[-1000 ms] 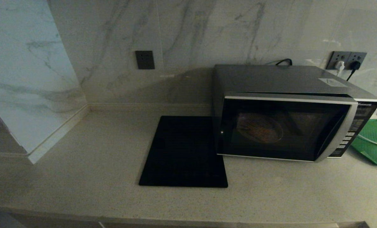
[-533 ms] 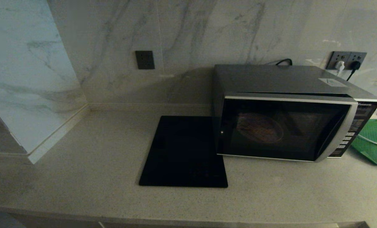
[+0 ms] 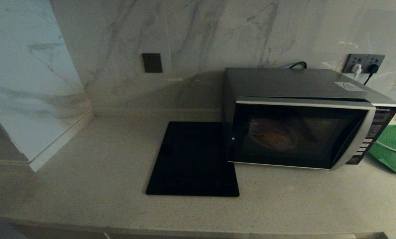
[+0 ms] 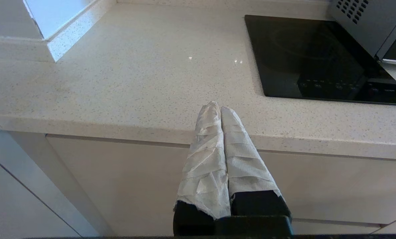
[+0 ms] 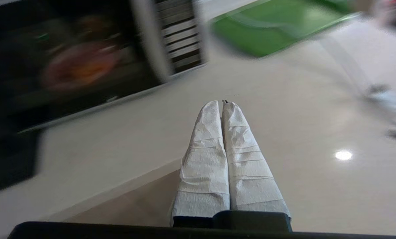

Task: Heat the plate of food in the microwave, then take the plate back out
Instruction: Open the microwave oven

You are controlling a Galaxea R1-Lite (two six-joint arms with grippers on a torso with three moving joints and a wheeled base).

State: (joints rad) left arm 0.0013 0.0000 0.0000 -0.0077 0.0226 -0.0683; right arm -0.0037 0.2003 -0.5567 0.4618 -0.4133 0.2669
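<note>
Plate of food [image 3: 273, 134] flat inside microwave [image 3: 304, 122], door facing counter front.

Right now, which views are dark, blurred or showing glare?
Head view: dim, the plate only faint behind the microwave door. Right wrist view: smeared with blur, a bright glare spot on the counter. Left wrist view: sharp and well lit, small glints on the counter.
</note>
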